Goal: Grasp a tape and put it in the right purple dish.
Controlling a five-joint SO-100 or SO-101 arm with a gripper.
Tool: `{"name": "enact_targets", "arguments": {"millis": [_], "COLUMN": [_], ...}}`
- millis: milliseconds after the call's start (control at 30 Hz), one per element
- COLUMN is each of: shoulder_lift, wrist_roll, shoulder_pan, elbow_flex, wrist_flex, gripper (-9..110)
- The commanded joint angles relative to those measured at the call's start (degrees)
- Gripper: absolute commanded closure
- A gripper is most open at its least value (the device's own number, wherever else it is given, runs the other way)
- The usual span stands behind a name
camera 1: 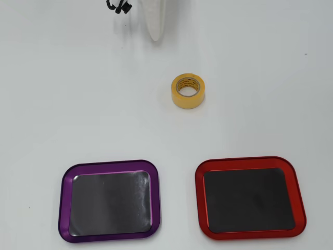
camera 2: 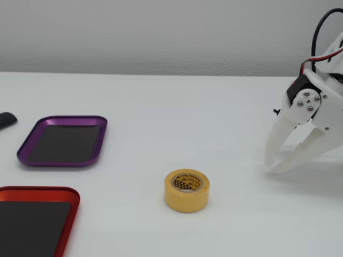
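Note:
The tape point(camera 1: 188, 91) is a small yellow roll lying flat on the white table, hole up; it also shows in the fixed view point(camera 2: 186, 190). The purple dish point(camera 1: 64, 208) sits at the lower left of the overhead view and is empty; in the fixed view it point(camera 2: 27, 155) lies at the left, beyond the red one. My white gripper point(camera 2: 272, 166) is at the right of the fixed view, pointing down with its fingertips together near the table, empty and well apart from the tape. In the overhead view only its tip point(camera 1: 155, 34) shows at the top.
A red-rimmed dish point(camera 1: 199, 198) of the same shape lies at the lower right of the overhead view, also empty; it shows at the lower left of the fixed view point(camera 2: 72, 206). A small dark object point(camera 2: 6, 120) lies at the left edge there.

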Motion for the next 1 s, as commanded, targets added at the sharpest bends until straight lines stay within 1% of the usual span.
{"name": "enact_targets", "arguments": {"millis": [0,433,633,733,800,967], "shoulder_lift": [4.0,4.0,3.9,3.1,2.9,0.5], "wrist_roll": [2.1,1.8,1.8,1.8,1.8,1.8], "shoulder_pan": [0.4,0.4,0.4,-2.0,-5.0,-10.3], "elbow_flex": [0.4,0.7,0.4,-1.1,-4.6,-10.9], "wrist_flex": [-1.2,-2.5,-19.0,-23.1,-22.6,-16.7], "gripper": [102,102,102,102,102,102]}}
